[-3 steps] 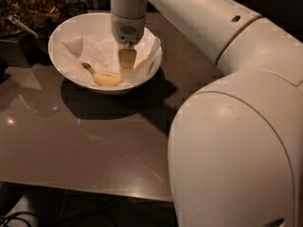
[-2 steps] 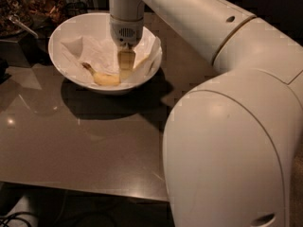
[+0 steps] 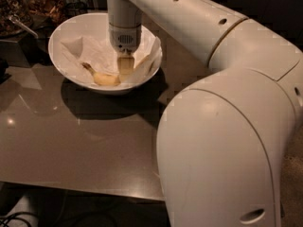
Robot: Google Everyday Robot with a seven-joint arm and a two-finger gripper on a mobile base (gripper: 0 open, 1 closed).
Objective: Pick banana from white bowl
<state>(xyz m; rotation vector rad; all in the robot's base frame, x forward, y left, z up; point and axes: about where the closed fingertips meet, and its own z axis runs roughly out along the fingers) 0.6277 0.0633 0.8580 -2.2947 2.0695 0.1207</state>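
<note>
1. The claw [image 3: 125, 67] hung down inside the white bowl [image 3: 64, 30], right over the crumpled paper [image 3: 94, 48].
2. The banana [image 3: 105, 78] lay in the bowl just left of the claw. Its thick end was right by the claw, and its dark stem pointed away to the left.
3. I could not tell if the claw was wide or narrow, but it did not have the banana.
4. To do this well, I thought the claw should sit across the banana's middle. It should squeeze softly so nothing got squashed, and not pinch the paper too.
5. Then it should lift straight up, past the bowl's edge.
6. I counted one banana, one white bowl, one claw and one arm [image 3: 189, 13] over the table [image 3: 71, 141].
</note>
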